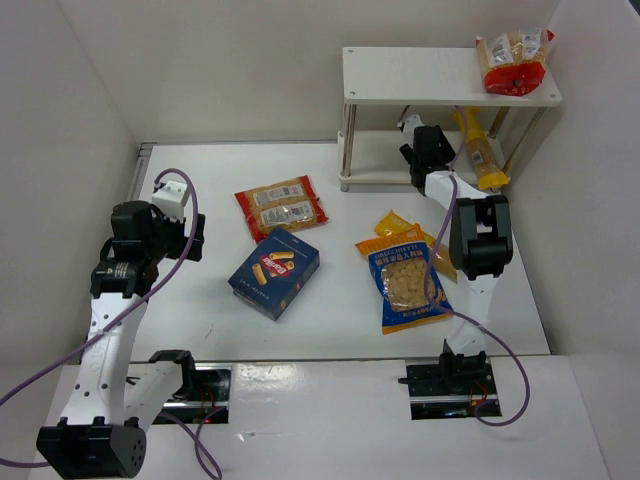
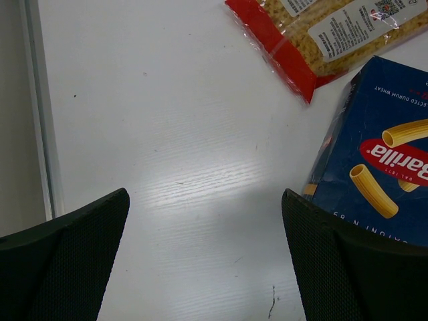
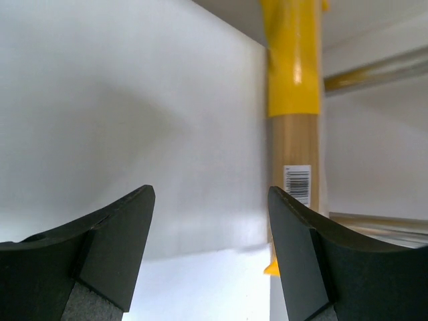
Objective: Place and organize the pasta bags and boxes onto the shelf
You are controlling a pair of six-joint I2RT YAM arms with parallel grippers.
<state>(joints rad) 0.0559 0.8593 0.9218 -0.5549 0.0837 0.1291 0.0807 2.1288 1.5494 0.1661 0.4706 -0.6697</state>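
Probably stiff and light, the box (image 2: 374, 167) at three o'clock from the wide-open left gripper (image 2: 205, 197) wants side pinching; right gripper (image 3: 210, 194) gapes empty.

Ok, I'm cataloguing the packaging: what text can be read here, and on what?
"Barilla": logo on the dark blue box.
"DURUM WHEAT": same box's edge.
White labels on the red-edged bag: too blurred.
Barcode digits on the long yellow bag: too small.
Print on the blue-and-orange bag: too small.

White table (image 1: 335, 325), blue box (image 1: 274, 271), blue-and-orange bag (image 1: 408, 285); shelf (image 1: 420, 75) (red-edged bag (image 1: 514, 62) on top)
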